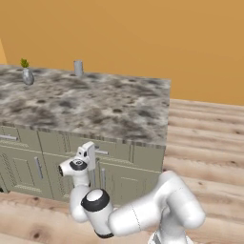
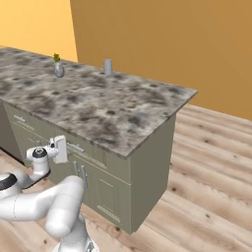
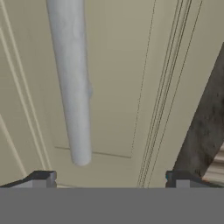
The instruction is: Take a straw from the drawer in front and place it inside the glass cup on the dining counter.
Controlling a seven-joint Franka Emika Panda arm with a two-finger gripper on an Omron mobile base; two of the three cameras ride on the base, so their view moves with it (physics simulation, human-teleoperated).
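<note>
The drawer [image 1: 116, 150] [image 2: 91, 153] sits shut under the edge of the dining counter [image 1: 95, 105] [image 2: 103, 106]. My gripper [image 1: 93, 153] [image 2: 68, 147] is right at its front, open and holding nothing. In the hand view the drawer's silver bar handle [image 3: 72, 87] runs down the panel [image 3: 122, 78], and its end falls between my spread fingertips [image 3: 41, 178], nearer the left one; my gripper [image 3: 110, 180] is not touching it. The glass cup [image 1: 78, 67] [image 2: 108, 66] stands upright at the counter's far edge. The straw is hidden.
A small grey vase with a green sprig [image 1: 27, 75] [image 2: 59, 69] stands left of the cup. Cabinet doors with upright handles [image 1: 39, 167] [image 2: 82, 176] lie below the drawers. Wooden floor [image 1: 205, 143] [image 2: 211, 162] stretches to the right of the counter's end.
</note>
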